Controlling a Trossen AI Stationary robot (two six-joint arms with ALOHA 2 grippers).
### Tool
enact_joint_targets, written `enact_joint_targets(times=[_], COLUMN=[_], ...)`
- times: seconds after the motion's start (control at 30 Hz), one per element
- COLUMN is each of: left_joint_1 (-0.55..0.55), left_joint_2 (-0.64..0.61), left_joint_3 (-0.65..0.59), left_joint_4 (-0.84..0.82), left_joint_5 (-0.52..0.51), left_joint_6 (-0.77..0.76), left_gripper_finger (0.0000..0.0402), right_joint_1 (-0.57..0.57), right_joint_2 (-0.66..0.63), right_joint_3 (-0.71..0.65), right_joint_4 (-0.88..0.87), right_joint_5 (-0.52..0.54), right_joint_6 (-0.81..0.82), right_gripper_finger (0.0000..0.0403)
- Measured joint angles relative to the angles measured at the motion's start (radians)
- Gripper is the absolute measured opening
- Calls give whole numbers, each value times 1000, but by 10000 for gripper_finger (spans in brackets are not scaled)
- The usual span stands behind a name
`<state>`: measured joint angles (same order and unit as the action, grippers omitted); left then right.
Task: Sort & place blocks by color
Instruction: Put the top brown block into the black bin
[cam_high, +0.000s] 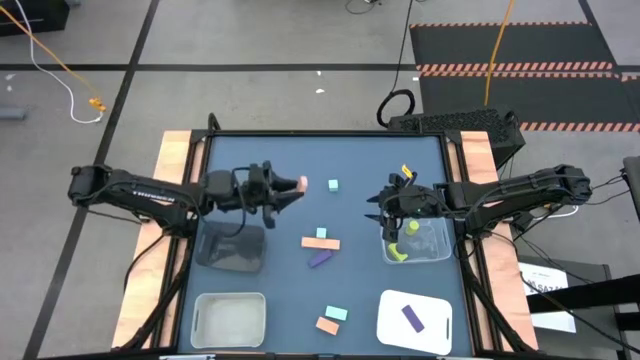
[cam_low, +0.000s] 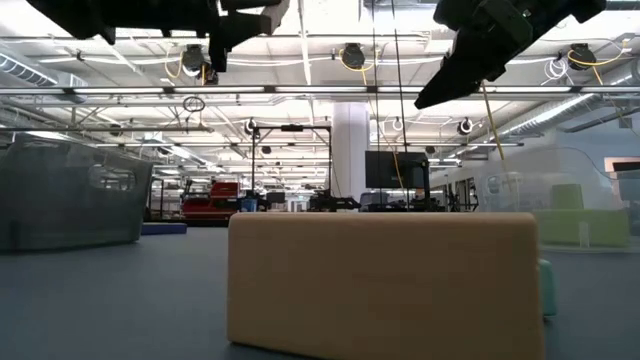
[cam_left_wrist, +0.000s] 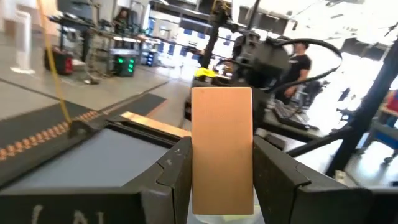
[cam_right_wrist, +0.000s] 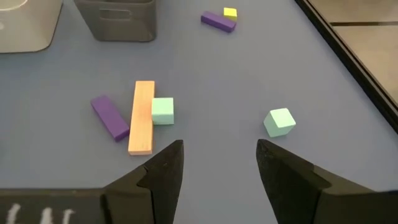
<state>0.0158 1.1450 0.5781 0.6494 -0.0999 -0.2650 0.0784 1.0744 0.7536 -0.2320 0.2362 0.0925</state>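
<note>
Blocks lie scattered on the bench (cam_high: 280, 160), and I work across them from the left. My left hand (cam_high: 290, 190) is clamped on a salmon-orange block (cam_high: 301, 184), held upright between the fingers (cam_left_wrist: 177, 171) above the bench's left half, just beyond the dark bin (cam_high: 231, 247). To finish this step well, I judge that I should carry the block level to the tray chosen for orange, lower it inside the rim, and only then release.

At centre, an orange bar (cam_high: 321, 242) lies touching a mint cube (cam_high: 321, 232), with a purple bar (cam_high: 320, 259) just beside them. A second mint cube (cam_high: 333, 185) sits apart, farther back.

On the right, my right hand (cam_high: 378, 207) hovers empty, fingers parted, beside the clear tray (cam_high: 438, 252) holding yellow-green pieces (cam_high: 397, 252). I keep it waiting there, clear of the left arm's path.
</note>
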Motion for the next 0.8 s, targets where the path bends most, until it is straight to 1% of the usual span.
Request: enact_joint_targets(times=[0.07, 0.13, 0.23, 0.33, 0.47, 0.53, 0.67, 0.8], left_joint_1=[-21, -40, -68, -98, -147, -183, -258, -316], left_joint_2=[-1, -2, -20, -50, -104, -131, -192, -241], left_joint_3=[0, 0, 0, 1, 1, 1, 1, 1], left_joint_4=[-39, -109, -230, -395, -576, -644, -837, -1066], left_joint_5=[6, 34, 126, 210, 366, 414, 418, 391], left_joint_6=[-56, -130, -285, -474, -744, -860, -1035, -1142], left_gripper_finger=[133, 133, 133, 133, 133, 133, 133, 133], right_joint_1=[0, 0, 0, 0, 0, 0, 0, 0], right_joint_2=[0, 0, 0, 0, 0, 0, 0, 0], right_joint_3=[0, 0, 0, 0, 0, 0, 0, 0], right_joint_4=[10, 23, 39, 40, 40, 41, 41, 41], right_joint_5=[0, 0, -1, -1, -1, -1, -1, -1], right_joint_6=[0, 0, 0, -2, -3, -3, -3, -3], right_gripper_finger=[192, 192, 192, 192, 192, 192, 192, 192])
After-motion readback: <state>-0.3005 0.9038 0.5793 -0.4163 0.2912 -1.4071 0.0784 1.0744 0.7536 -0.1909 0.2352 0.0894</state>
